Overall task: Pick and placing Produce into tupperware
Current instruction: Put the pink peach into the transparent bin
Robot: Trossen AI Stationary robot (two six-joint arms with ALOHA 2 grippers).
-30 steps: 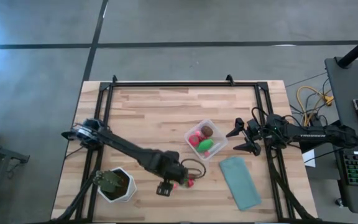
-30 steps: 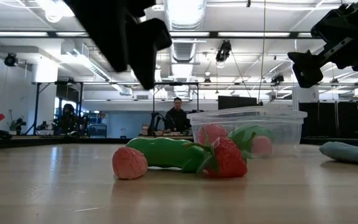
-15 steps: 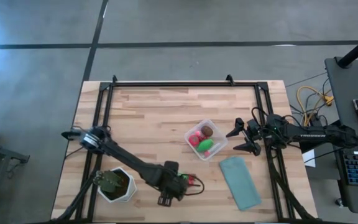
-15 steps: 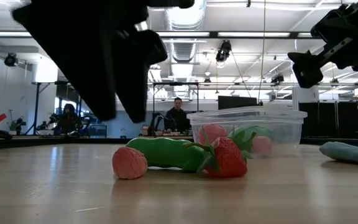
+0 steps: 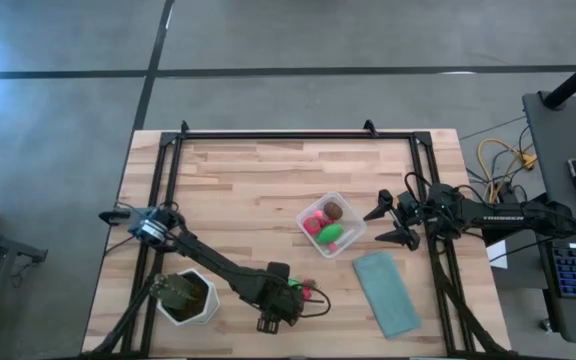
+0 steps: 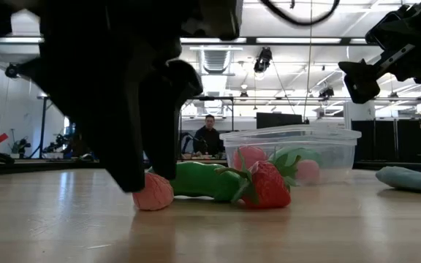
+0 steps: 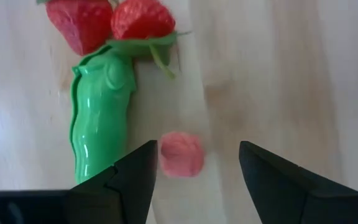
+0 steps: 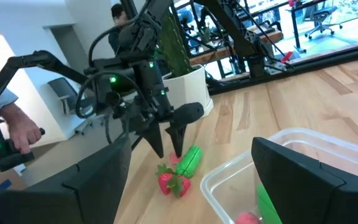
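Note:
Loose produce lies near the table's near edge: a pink round piece (image 7: 181, 154), a green elongated piece (image 7: 98, 124) and two red strawberries (image 7: 140, 18). My left gripper (image 7: 197, 152) is open and low over them, its fingers on either side of the pink piece (image 6: 154, 191), one finger close beside it. The clear tupperware (image 5: 333, 223) stands on the table and holds red, pink, green and brown pieces. My right gripper (image 5: 380, 225) hovers open just to the tupperware's right.
A white hexagonal pot with a green plant (image 5: 186, 297) stands left of my left gripper (image 5: 280, 308). A flat teal rectangle (image 5: 386, 292) lies right of the loose produce. Bare wood stretches across the far half of the table. People show in the room behind.
My left gripper has moved toward the table's near edge and come down, from above the loose produce to around the pink round piece. The produce has stayed in place. My right arm has kept still.

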